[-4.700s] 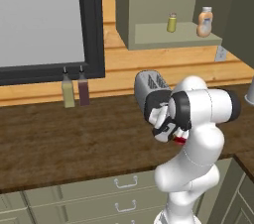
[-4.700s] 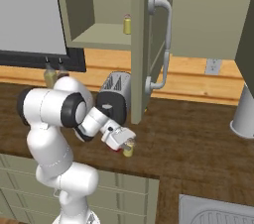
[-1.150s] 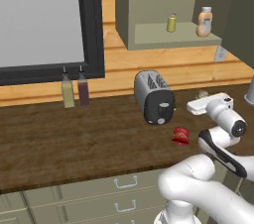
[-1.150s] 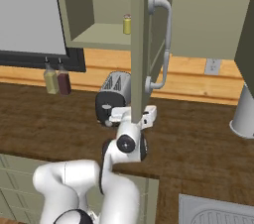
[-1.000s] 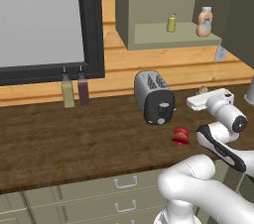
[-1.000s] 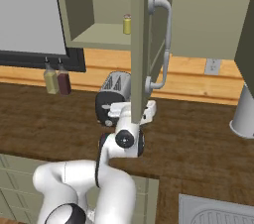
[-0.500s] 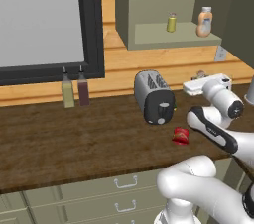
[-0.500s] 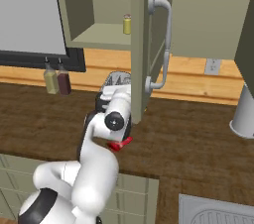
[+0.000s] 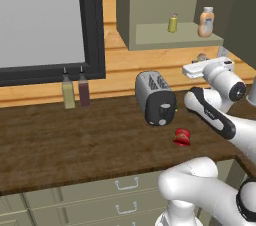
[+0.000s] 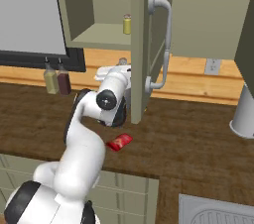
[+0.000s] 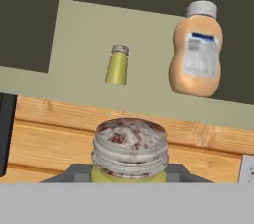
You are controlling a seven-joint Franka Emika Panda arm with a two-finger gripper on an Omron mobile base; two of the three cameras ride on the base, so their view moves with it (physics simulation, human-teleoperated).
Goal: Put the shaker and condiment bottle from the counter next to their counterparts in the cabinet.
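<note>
My gripper (image 11: 130, 174) is shut on the tan-yellow shaker (image 11: 130, 144), whose pale grey top faces the hand camera. The hand (image 9: 201, 66) hangs just below the cabinet shelf (image 9: 150, 36), in front of the wooden back wall. On that shelf stand the yellow-green shaker (image 11: 117, 64) and the peach-orange bottle (image 11: 196, 49) with a whitish cap. The red condiment bottle (image 9: 182, 137) lies on its side on the dark counter (image 9: 75, 140), right of the toaster's front. In the right base view the gripper (image 10: 119, 68) sits left of the open cabinet door, with the red bottle (image 10: 119, 141) below it.
A silver toaster (image 9: 156, 97) stands on the counter under the cabinet. The cabinet door (image 10: 141, 44) with its curved handle hangs open right beside the hand. An olive bottle (image 9: 68, 92) and a brown bottle (image 9: 83, 90) stand at the wall under the dark-framed window.
The hand has risen with the shaker from beside the toaster up towards the cabinet shelf. The red bottle has stayed lying on the counter.
</note>
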